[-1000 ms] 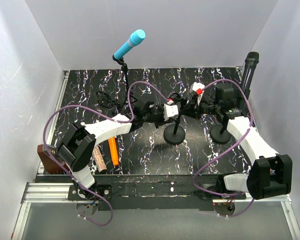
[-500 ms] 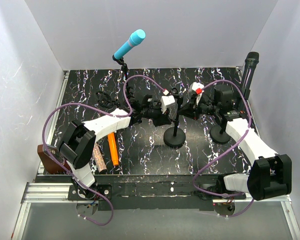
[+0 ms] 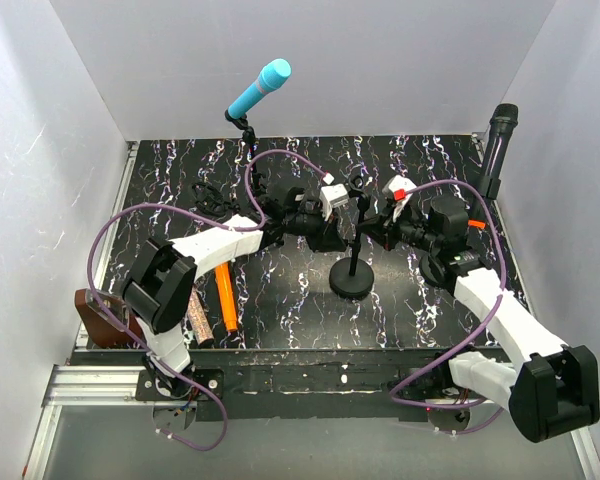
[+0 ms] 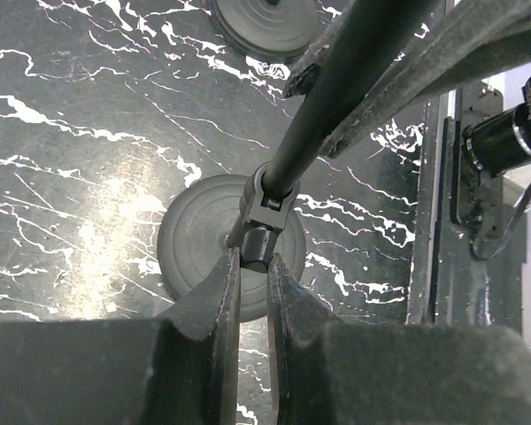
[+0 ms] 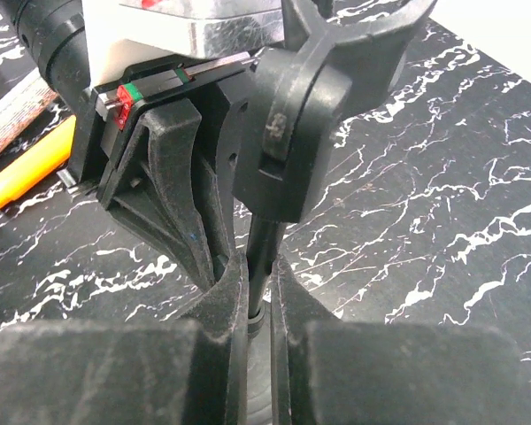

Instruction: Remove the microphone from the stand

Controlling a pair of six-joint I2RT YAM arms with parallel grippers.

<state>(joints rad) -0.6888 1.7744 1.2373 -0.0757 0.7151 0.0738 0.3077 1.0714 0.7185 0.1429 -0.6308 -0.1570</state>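
A black stand with a round base [image 3: 351, 278] and an empty clip on top [image 3: 358, 190] stands mid-table. My left gripper [image 3: 342, 218] is shut on its pole from the left; in the left wrist view the gripper [image 4: 252, 258] pinches the pole's collar [image 4: 265, 208] above the base [image 4: 195, 243]. My right gripper [image 3: 370, 228] is shut on the same pole from the right; in the right wrist view the gripper [image 5: 261, 266] clamps the pole [image 5: 267, 235] under the clip [image 5: 301, 133]. A blue microphone [image 3: 260, 88] sits on a back stand. A black microphone [image 3: 498, 140] sits on a right stand.
An orange cylinder [image 3: 224, 303] and a brown one [image 3: 198, 318] lie at the front left. A brown object [image 3: 92, 308] sits at the left edge. Purple cables loop over both arms. White walls enclose the table on three sides. A second stand base [image 4: 265, 22] shows in the left wrist view.
The left gripper has turned on the middle stand's pole. The right arm has swung its elbow nearer and its gripper has stayed shut on the pole from the right.
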